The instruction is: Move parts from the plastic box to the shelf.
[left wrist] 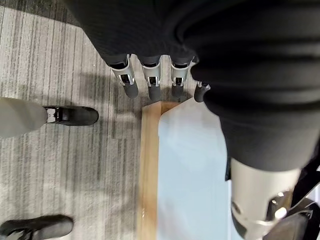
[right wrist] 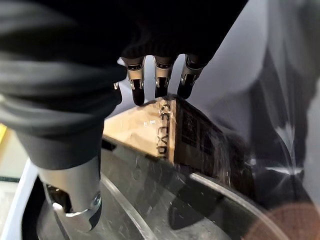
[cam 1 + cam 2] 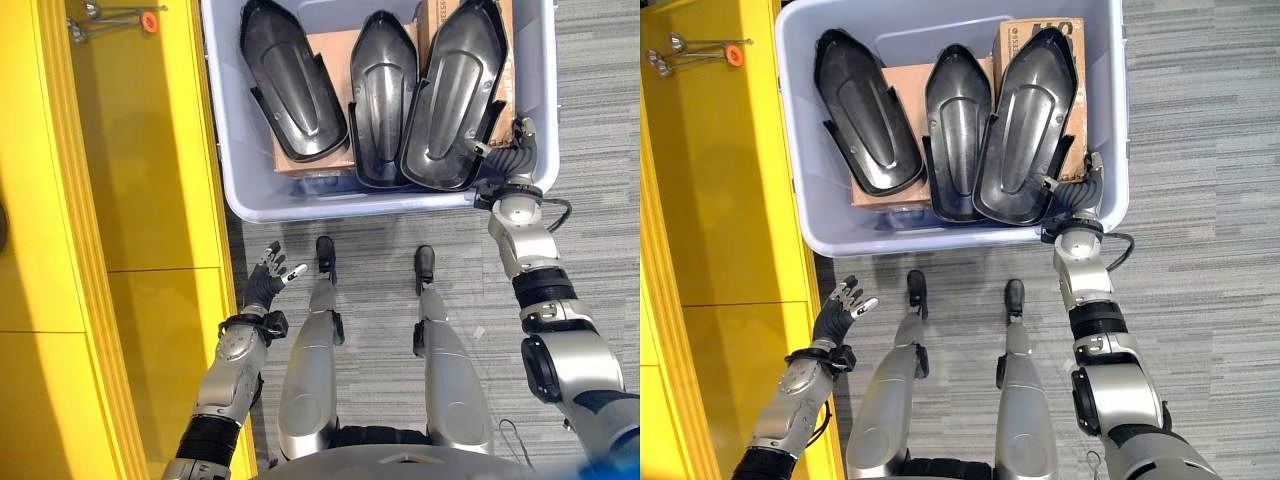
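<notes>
Inside plastic box (image 3: 1110,190), three black parts (image 3: 1025,125) lean on cardboard cartons (image 3: 902,85). Right robot hand (image 3: 1080,195) at nearest part's rim, fingers straight, gripping nothing. Left robot hand (image 3: 838,310) relaxed, empty, beside yellow shelf (image 3: 710,200). Parts probably light, rigid, slick; grip rim edge.

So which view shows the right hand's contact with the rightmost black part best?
The right eye view: the right hand reaches over the plastic box rim to the rightmost black part. The left eye view matches. The right wrist view shows straight fingers above it.
</notes>
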You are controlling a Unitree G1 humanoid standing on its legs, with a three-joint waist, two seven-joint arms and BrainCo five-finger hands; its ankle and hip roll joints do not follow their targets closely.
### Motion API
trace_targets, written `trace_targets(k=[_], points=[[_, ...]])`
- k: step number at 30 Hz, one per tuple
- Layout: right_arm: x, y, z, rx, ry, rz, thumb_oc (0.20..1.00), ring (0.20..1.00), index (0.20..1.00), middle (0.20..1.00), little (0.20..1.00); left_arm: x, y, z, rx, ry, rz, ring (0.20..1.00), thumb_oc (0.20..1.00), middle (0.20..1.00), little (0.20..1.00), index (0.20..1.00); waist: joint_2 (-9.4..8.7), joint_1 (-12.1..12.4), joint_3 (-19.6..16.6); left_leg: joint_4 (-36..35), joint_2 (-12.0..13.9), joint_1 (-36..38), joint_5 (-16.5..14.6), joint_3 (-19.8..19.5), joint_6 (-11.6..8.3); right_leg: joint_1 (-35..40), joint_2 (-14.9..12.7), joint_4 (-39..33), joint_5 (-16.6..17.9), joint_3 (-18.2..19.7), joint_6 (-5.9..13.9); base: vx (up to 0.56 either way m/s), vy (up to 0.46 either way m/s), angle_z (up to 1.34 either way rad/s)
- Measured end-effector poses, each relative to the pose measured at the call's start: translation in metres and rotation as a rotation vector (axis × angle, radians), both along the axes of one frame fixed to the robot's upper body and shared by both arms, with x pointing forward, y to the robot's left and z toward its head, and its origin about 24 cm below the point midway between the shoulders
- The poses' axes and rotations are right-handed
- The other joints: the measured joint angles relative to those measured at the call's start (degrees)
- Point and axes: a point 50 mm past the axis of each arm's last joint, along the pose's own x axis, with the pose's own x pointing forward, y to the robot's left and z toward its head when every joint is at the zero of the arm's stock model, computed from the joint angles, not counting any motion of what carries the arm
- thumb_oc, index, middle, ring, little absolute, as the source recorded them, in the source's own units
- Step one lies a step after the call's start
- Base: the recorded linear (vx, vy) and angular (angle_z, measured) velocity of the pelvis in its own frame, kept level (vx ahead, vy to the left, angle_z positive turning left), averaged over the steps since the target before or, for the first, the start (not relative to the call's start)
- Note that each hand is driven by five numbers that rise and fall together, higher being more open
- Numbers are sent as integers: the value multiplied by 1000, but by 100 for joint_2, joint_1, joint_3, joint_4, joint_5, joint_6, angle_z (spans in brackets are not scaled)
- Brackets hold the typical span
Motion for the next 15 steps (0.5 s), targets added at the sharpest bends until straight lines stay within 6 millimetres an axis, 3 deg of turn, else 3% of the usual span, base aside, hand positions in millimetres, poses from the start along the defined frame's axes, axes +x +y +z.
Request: trace_targets(k=[7,8,9,10,15], points=[[12,-15,-1,-10,42,-70,1000,1000,1000,1000,1000,0,-2,1,-5,-5,-2,1000,1000,1000,1000,1000,-1,47,0,0,-6,-210,15,-113,3,-149,5,1,1,-76,1,19,21,6],[13,-16,-3,-9,49,-78,555,555,555,555,555,0,-2,1,-6,-5,-3,1000,1000,1000,1000,1000,-1,46,0,0,-4,-239,23,-133,10,-164,8,1,6,-84,3,11,31,10],[16,-16,0,7,45,-89,200,200,200,200,200,0,-2,1,-6,-5,-2,1000,1000,1000,1000,1000,-1,45,0,0,-6,-278,32,-141,27,-192,6,0,23,-93,1,7,30,7],[18,-18,9,25,21,-94,200,200,200,200,200,1,-1,1,-6,-6,0,1000,1000,1000,1000,1000,-1,31,0,0,-7,-308,48,-145,23,-215,7,1,41,-99,6,9,30,2],[25,-25,17,27,61,-110,200,200,200,200,200,3,-5,12,-24,-55,-2,1000,1000,1000,1000,1000,-4,15,-6,0,-7,-350,107,-216,21,-232,12,1,62,-143,-2,0,32,3]])
